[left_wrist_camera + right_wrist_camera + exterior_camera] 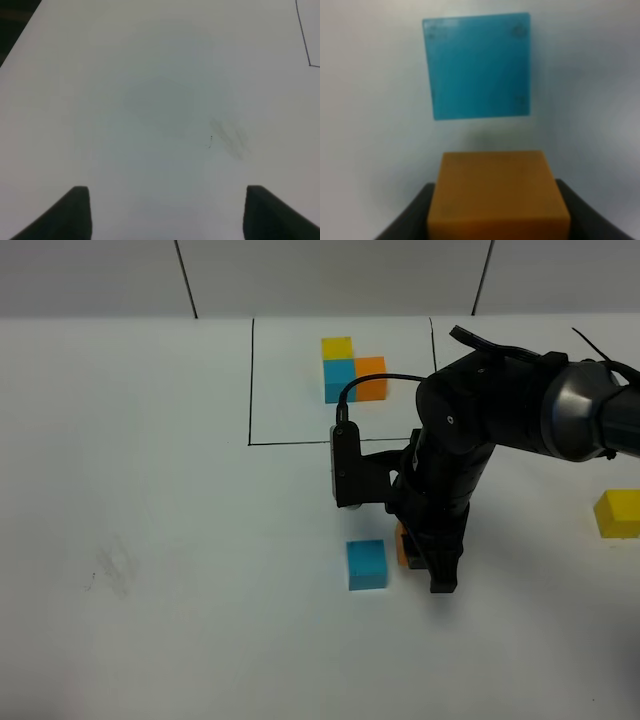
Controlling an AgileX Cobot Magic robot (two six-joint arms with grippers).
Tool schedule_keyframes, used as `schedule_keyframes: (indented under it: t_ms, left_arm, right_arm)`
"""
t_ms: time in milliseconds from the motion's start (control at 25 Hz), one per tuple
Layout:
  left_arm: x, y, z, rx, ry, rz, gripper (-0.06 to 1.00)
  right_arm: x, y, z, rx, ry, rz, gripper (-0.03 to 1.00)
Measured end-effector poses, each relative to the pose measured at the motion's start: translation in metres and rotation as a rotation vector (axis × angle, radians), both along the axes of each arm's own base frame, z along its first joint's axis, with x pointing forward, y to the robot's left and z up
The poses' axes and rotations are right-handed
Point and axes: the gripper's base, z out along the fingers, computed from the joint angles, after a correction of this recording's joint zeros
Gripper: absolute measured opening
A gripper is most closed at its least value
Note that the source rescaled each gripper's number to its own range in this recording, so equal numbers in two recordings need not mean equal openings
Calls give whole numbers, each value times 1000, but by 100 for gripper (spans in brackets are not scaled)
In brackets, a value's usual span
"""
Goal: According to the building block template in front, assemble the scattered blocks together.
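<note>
well, the left end effector (165,212) hangs over bare worktop (150,100), fingers spread with nothing between them and no block near, so the right arm is the nearer one. the building block template (350,368), well apart from the right end effector (428,558), shows orange flush against cyan's side. the loose cyan cube (367,564) sits just beyond that end effector's fingertips, close but apart, a narrow strip of worktop between. the end effector is pinching the orange cube (497,197) by two opposite sides. neither cube has a long axis; their facing sides run nearly parallel, cyan turned only a touch, so closing the gap looks like the next step. the loose yellow cube (617,513) lies well apart, on the side away from cyan.
</note>
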Motion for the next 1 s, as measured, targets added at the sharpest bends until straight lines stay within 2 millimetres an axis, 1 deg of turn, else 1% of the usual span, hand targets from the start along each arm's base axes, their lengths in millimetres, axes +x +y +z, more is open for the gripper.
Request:
schedule_keyframes:
  t_ms: [440,560,680,840,1000]
  left_arm:
    - [0,0,0,0,0,0,45]
    - [0,0,0,0,0,0,45]
    - [0,0,0,0,0,0,45]
    - [0,0,0,0,-1,0,45]
    - [0,0,0,0,-1,0,45]
  right_arm:
    - [1,1,0,7,-10,2,21]
    - [1,1,-4,0,-1,2,21]
    - [3,2,-13,-12,13,4,21]
    - [4,3,-15,-5,4,5,21]
    - [4,4,-22,-6,27,2,21]
